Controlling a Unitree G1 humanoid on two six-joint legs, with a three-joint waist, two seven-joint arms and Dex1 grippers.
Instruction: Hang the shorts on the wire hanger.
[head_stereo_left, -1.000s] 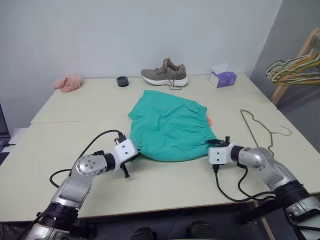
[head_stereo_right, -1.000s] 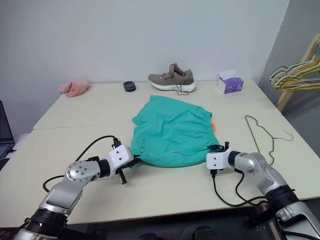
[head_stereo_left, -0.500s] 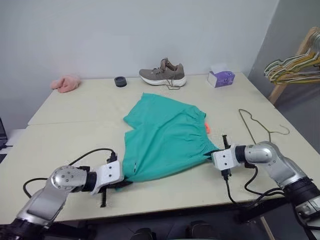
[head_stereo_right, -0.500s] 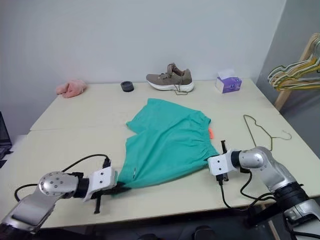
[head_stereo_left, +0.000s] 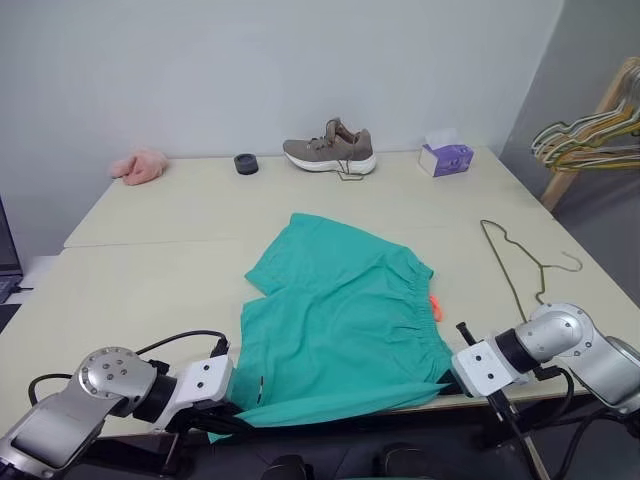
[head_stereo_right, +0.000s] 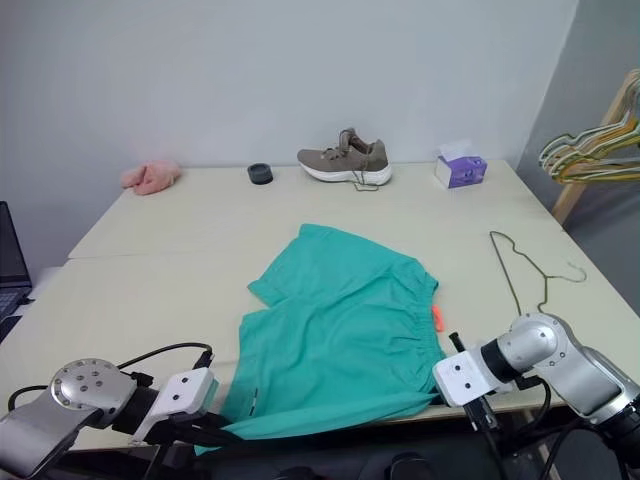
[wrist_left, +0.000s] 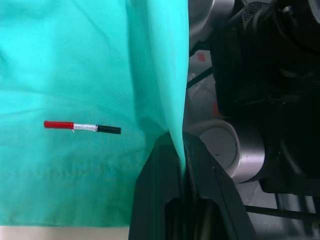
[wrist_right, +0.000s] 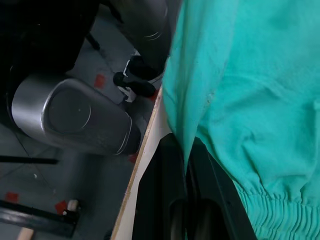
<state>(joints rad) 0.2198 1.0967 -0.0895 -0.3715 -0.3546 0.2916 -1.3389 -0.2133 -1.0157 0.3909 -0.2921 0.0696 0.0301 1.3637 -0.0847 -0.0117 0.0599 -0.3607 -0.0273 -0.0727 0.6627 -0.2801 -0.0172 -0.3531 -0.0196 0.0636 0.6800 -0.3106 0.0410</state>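
Both grippers, left gripper (wrist_left: 181, 165) and right gripper (wrist_right: 187, 165), are pinching the shorts (head_stereo_left: 340, 325) hem at the near edge; lifting evenly should avoid bunching before reaching the wire hanger (head_stereo_left: 515, 265), far right

My table (head_stereo_left: 150, 270) is pale beige. On it lie the shorts (head_stereo_left: 340, 320), hanging over the near edge, the hanger (head_stereo_left: 515, 262) to their right, and along the far side a pink cloth (head_stereo_left: 138, 165), black ring (head_stereo_left: 245, 163), shoe (head_stereo_left: 330, 150) and tissue box (head_stereo_left: 445, 156).
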